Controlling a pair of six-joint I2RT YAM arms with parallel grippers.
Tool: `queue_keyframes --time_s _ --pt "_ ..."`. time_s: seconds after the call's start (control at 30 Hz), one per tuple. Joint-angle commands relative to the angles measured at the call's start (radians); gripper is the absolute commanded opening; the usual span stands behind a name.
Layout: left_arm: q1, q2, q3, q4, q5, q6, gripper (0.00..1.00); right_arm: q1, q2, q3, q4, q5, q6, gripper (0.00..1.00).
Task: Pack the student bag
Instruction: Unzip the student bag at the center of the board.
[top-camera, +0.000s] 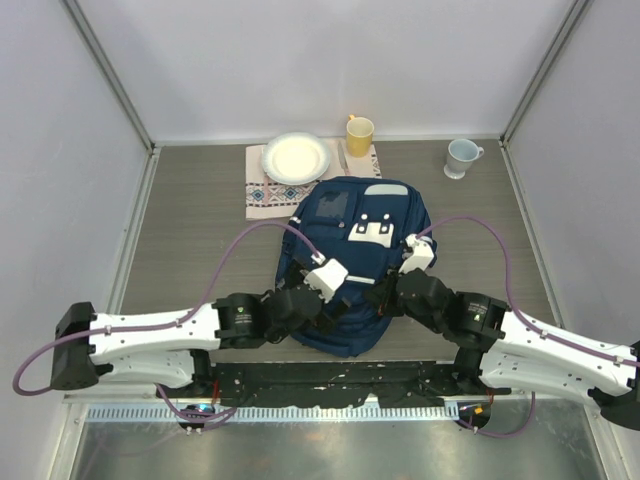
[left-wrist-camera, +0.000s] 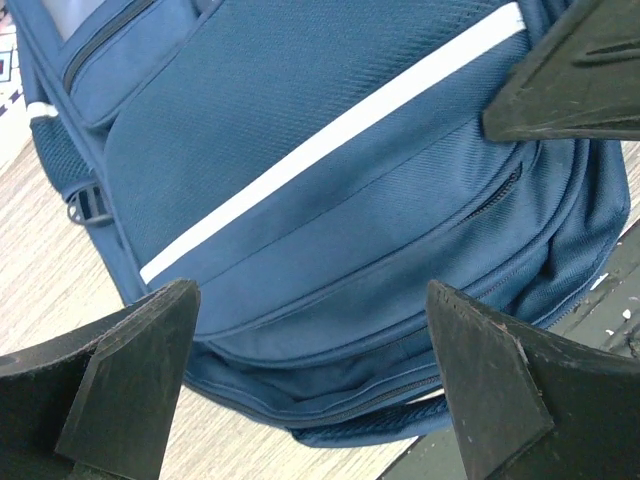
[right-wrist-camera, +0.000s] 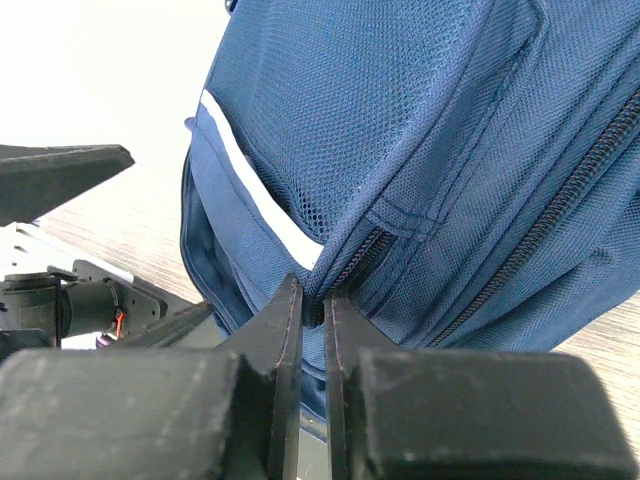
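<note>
The student bag (top-camera: 352, 235), navy with a white stripe, lies flat in the middle of the table, its top end away from me. It fills the left wrist view (left-wrist-camera: 330, 170) and the right wrist view (right-wrist-camera: 400, 130). My left gripper (top-camera: 335, 298) is open and hovers over the bag's lower front pocket, with the jaws wide apart (left-wrist-camera: 310, 300) and nothing between them. My right gripper (top-camera: 387, 290) is at the bag's lower right side. Its jaws are almost together (right-wrist-camera: 312, 292), pinching the end of a side zipper (right-wrist-camera: 365, 255).
A white plate (top-camera: 296, 157) sits on a patterned cloth (top-camera: 262, 197) behind the bag. A yellow mug (top-camera: 359, 134) stands at the back centre and a pale grey mug (top-camera: 461, 157) at the back right. Grey walls enclose the table on three sides.
</note>
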Motion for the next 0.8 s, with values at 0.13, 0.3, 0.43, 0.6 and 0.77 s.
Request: queue_keyframes --time_s 0.13,0.3,0.43,0.6,0.77 --pt "-0.019 0.086 -0.034 0.15 -0.009 0.117 1.0 -0.003 -0.031 0.086 0.113 0.073 0.003 0.01" --pt "-0.019 0.11 -0.033 0.175 -0.066 0.134 0.94 -0.004 -0.037 0.078 0.113 0.068 0.005 0.01" --pt "-0.019 0.074 -0.043 0.197 -0.078 0.121 0.75 -0.004 -0.042 0.067 0.105 0.07 0.009 0.01" --pt "-0.017 0.008 -0.071 0.213 -0.109 0.105 0.62 -0.003 -0.048 0.046 0.085 0.094 0.026 0.01" --pt "0.0 -0.006 -0.091 0.221 -0.109 0.079 0.49 -0.003 -0.069 0.028 0.091 0.091 0.042 0.01"
